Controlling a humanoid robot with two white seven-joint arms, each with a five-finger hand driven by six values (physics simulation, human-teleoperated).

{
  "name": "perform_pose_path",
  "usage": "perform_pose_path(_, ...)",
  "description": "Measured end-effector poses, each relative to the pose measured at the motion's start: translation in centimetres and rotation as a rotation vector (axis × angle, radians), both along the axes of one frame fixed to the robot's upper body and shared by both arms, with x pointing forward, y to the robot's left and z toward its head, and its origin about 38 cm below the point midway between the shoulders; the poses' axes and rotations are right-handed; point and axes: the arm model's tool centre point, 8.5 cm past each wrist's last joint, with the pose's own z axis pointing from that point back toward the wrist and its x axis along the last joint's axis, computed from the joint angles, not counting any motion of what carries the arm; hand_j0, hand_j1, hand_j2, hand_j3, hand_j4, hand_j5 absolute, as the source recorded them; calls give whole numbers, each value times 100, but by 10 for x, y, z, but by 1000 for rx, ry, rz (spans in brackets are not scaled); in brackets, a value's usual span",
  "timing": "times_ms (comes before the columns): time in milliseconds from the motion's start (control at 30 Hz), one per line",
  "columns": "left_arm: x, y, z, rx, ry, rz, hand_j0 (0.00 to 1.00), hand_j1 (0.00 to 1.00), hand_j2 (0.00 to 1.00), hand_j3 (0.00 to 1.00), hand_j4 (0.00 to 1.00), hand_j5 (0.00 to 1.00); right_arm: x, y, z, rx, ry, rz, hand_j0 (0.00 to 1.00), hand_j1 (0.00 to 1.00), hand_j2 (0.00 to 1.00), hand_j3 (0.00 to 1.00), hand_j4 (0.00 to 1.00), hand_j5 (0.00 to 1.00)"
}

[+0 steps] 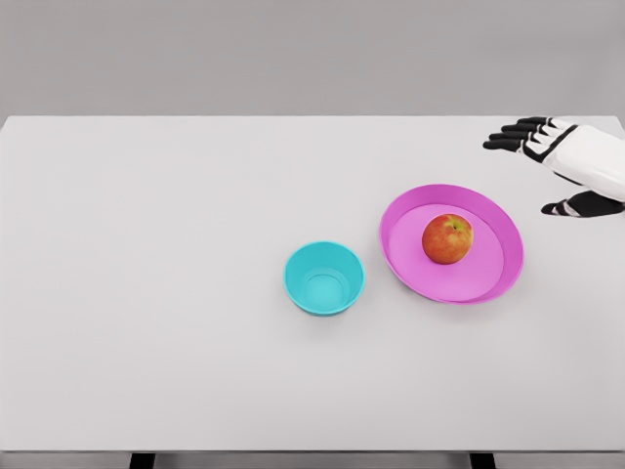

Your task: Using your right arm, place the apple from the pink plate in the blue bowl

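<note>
A round red-and-yellow apple [447,238] sat on a shallow pink plastic plate [498,269], slightly toward 12 o'clock of the plate's centre. A small blue plastic bowl [323,278] stood just beside the plate at its 8 o'clock, apart from it. Both rested on a white flat table [146,293]. The right hand [547,147] hovered at the plate's 2 o'clock.

There is a single view, from the robot's head, looking steeply down and forward over a white table [146,293]. The table fills nearly the whole picture; its far edge runs straight across near the top with a grey wall behind, and its near edge shows at the very bottom. The camera stands well back. A pink plate [493,278] lies right of centre, and the right robot hand [547,161] enters at the upper right edge.
</note>
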Motion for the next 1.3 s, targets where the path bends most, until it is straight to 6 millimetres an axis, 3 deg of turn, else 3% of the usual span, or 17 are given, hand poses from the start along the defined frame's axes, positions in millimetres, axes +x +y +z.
perform_pose_path(167,0,0,0,0,0,0,100,100,100,100,100,100,-1,-5,-5,-3,17,-11,100,100,100,100,100,100)
perform_pose_path(267,0,0,0,0,0,0,100,100,100,100,100,100,-10,-12,-21,-28,69,-23,100,100,100,100,100,100)
perform_pose_path(367,0,0,0,0,0,0,100,100,100,100,100,100,-11,-14,-16,-114,107,-9,100,100,100,100,100,100)
perform_pose_path(533,0,0,0,0,0,0,100,100,100,100,100,100,-5,-5,11,-212,106,29,100,100,100,100,100,100)
perform_pose_path(633,0,0,0,0,0,0,100,100,100,100,100,100,13,14,37,-215,45,67,100,100,100,100,100,100)
perform_pose_path(800,0,0,0,0,0,0,100,100,100,100,100,100,22,34,-8,-222,166,120,100,100,100,100,100,100)
perform_pose_path(1000,0,0,0,0,0,0,100,100,100,100,100,100,30,48,-13,-225,175,149,100,100,100,100,100,100)
perform_pose_path(1300,0,0,0,0,0,0,100,100,100,100,100,100,38,54,-48,-243,273,156,100,100,100,100,100,100)
